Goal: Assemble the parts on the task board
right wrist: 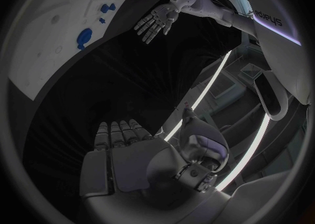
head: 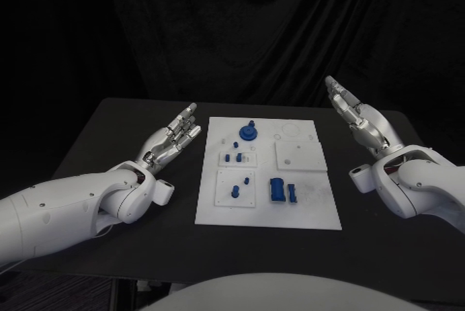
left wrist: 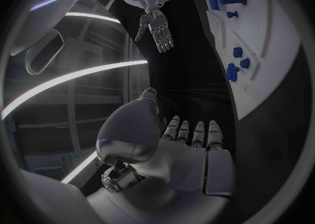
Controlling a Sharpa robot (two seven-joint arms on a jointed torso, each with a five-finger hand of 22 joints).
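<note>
Lying loose on the board [head: 269, 213] mid-table, the blue parts [head: 278, 189] look small, rigid and light, likely slick plastic; a fingertip pinch across the short sides should suit. Largest block near the board's front has its long axis running away from the robot; the round knobbed part [head: 249, 132] lies flat at the far end. Left hand [head: 173, 140] and right hand [head: 355, 115] flank the board, fingers extended, holding nothing.

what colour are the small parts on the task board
Blue. The parts on the white task board show best in the head view.
</note>
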